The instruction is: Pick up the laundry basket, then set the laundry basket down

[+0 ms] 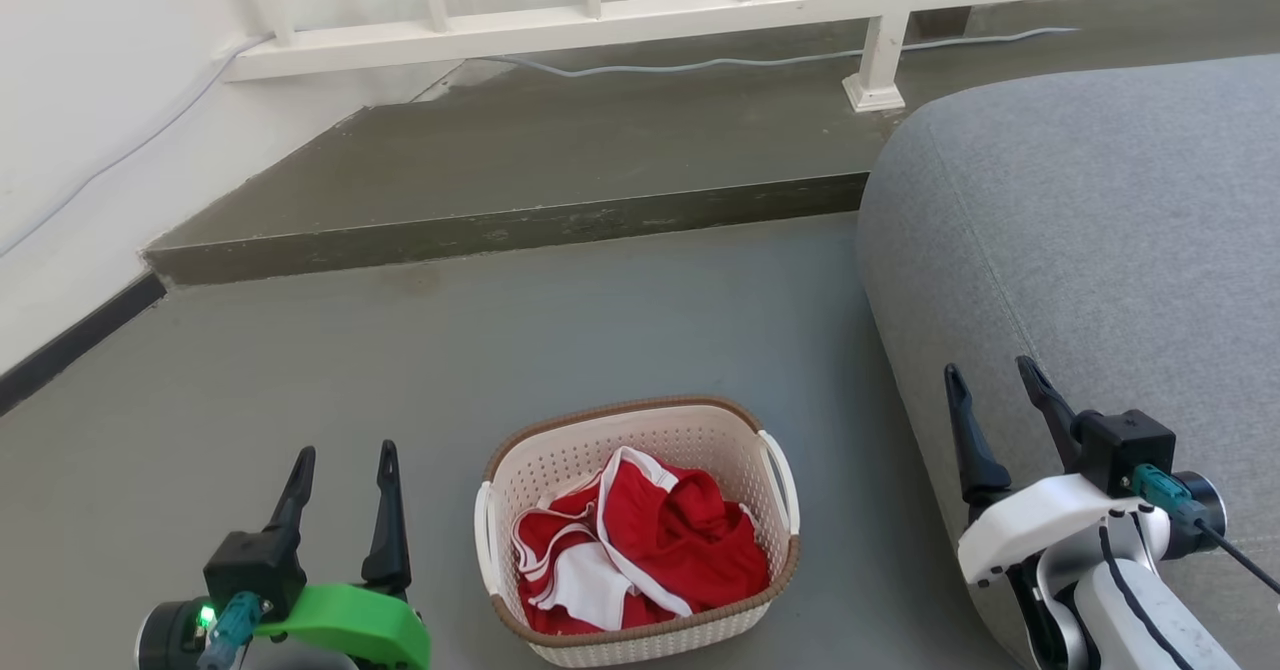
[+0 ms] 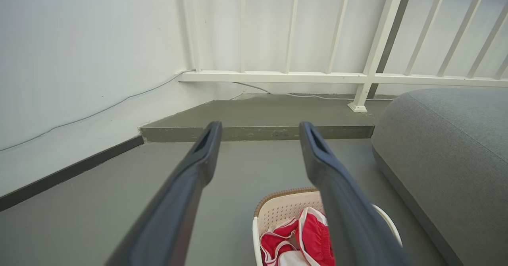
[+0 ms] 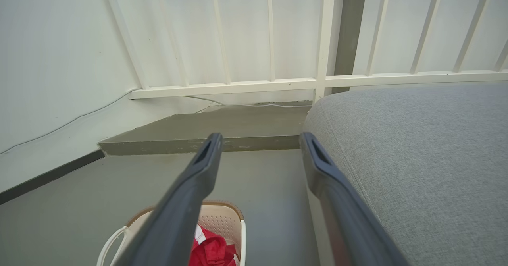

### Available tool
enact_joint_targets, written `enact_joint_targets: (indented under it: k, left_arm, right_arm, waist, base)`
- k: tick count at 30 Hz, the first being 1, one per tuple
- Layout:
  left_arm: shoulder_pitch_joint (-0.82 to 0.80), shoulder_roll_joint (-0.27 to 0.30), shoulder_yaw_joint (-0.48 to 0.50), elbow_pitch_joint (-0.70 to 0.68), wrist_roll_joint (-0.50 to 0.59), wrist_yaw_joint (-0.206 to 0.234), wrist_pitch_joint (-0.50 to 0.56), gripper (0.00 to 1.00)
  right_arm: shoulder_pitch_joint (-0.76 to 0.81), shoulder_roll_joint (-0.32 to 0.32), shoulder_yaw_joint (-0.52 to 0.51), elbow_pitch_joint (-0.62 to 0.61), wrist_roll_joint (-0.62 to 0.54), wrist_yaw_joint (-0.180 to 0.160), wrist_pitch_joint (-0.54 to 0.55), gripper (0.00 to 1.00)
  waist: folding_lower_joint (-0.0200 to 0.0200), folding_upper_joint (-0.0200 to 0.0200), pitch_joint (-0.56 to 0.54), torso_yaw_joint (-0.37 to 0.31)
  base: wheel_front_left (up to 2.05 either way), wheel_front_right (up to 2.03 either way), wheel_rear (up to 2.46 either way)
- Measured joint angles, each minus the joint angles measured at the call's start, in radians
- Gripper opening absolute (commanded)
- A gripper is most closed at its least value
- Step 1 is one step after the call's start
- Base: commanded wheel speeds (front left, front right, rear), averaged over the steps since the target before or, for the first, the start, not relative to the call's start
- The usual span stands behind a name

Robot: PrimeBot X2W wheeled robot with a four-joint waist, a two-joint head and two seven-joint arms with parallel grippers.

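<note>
The laundry basket sits on the grey floor at the bottom centre, cream and perforated with a brown rim, two white side handles and red-and-white clothes inside. My left gripper hangs open to its left, apart from it, with nothing between its fingers. My right gripper is open to the basket's right, above the sofa's edge. The left wrist view shows the basket low between and behind the open fingers. In the right wrist view the basket lies at the bottom left, below the open gripper.
A large grey sofa cushion fills the right side, close to the basket. A raised concrete step crosses ahead, with a white railing and a cable beyond. A white wall with dark skirting runs along the left.
</note>
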Motion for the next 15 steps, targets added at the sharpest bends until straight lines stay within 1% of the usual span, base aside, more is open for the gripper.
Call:
enact_joint_targets:
  k: [9, 15]
  left_arm:
    - [0.015, -0.003, 0.005, -0.023, 0.011, 0.000, 0.000, 1.00]
    - [0.025, -0.004, 0.009, -0.028, 0.016, 0.000, 0.000, 1.00]
  right_arm:
    - [0.012, 0.000, -0.001, -0.022, 0.000, -0.002, 0.000, 1.00]
    - [0.024, -0.001, -0.003, -0.036, 0.000, -0.009, 0.000, 1.00]
  waist:
    - [0.0000, 0.0000, 0.000, 0.005]
    - [0.0000, 0.0000, 0.002, 0.008]
  base:
    - [0.00, 0.00, 0.00]
    - [0.00, 0.00, 0.00]
